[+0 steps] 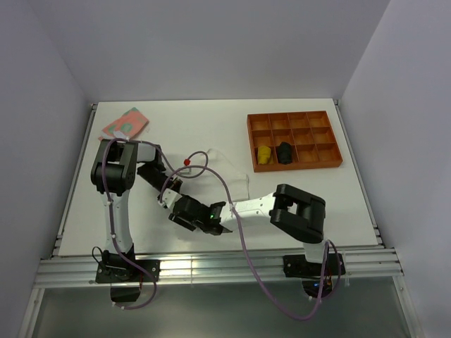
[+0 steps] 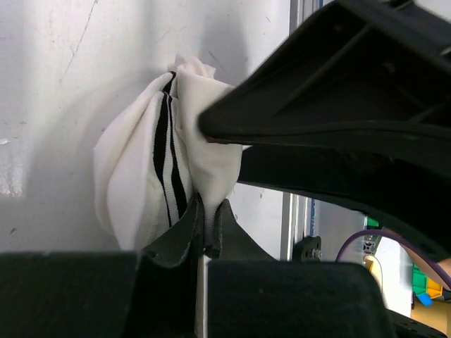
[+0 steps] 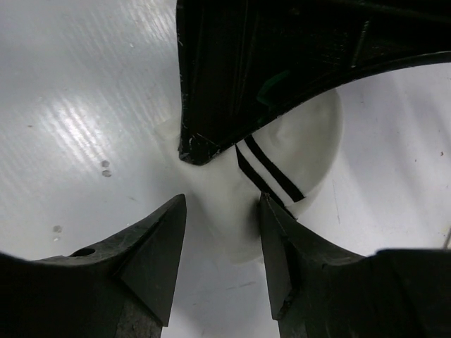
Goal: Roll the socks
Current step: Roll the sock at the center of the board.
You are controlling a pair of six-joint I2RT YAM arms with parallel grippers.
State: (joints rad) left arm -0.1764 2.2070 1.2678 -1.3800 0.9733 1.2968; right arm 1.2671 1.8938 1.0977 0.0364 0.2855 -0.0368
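A bundled white sock with thin black stripes lies on the white table. My left gripper is shut on a fold of its fabric. The right gripper stands open astride the same sock; its right finger touches the cloth, while its left finger stands clear of it. In the top view both grippers meet near the table's front: the left gripper and the right gripper cover the sock. A flat plain white sock lies just behind them.
An orange compartment tray stands at the back right with a yellow and a black item inside. A pink and green packet lies at the back left. The table's front rail runs close in front of the grippers.
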